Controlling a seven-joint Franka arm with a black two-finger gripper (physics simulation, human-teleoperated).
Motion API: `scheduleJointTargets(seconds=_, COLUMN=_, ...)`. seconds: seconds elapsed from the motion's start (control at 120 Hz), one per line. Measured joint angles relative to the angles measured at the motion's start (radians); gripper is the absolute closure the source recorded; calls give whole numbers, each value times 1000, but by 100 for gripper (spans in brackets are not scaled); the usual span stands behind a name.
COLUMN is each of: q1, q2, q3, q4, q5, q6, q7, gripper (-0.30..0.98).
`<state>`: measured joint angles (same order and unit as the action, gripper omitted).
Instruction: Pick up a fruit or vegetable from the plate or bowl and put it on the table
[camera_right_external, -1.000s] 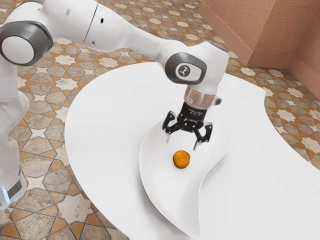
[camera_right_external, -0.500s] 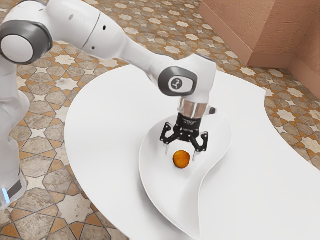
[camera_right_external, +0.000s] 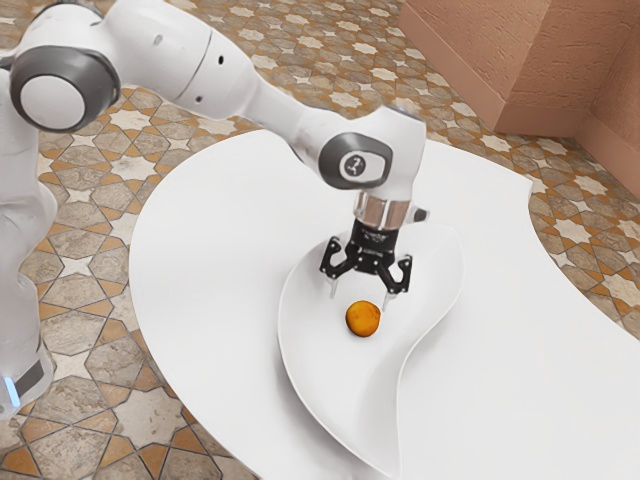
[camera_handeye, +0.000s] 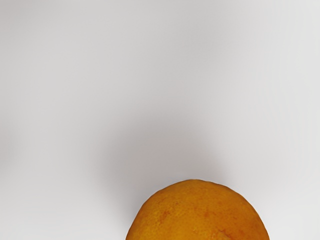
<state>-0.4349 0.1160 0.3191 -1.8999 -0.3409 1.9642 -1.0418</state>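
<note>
Had my gripper (camera_right_external: 361, 295) spread wide, just above the fruit (camera_right_external: 362, 319) on the plate (camera_right_external: 358, 400). Best bet, imo: center over it, ease straight down, then squeeze gently so it wouldn't roll.

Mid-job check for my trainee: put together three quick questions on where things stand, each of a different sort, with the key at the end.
1. True or false: the gripper is open.

2. Multiple choice. Where does the round orange fruit rest?
a) On the tiled floor
b) In the curved white dish
c) In the gripper's grasp

3. Fill in the blank: the dish stands on a white ____, the surface where the task wants the fruit put.

Key: 1. True; 2. b; 3. table
</note>
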Motion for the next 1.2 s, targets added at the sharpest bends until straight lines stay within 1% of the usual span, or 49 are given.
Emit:
scheduleJointTargets(seconds=0.567, q1=-3, q2=101, q3=-4, q4=91, q5=-1, q6=24, q7=65, gripper=0)
scheduleJointTargets(seconds=0.85, q1=-26, q2=79, q3=-2, q4=78, q5=-20, q6=26, q7=79, gripper=0)
scheduleJointTargets(seconds=1.2, q1=-26, q2=106, q3=-2, q4=70, q5=-47, q6=41, q7=88, gripper=0)
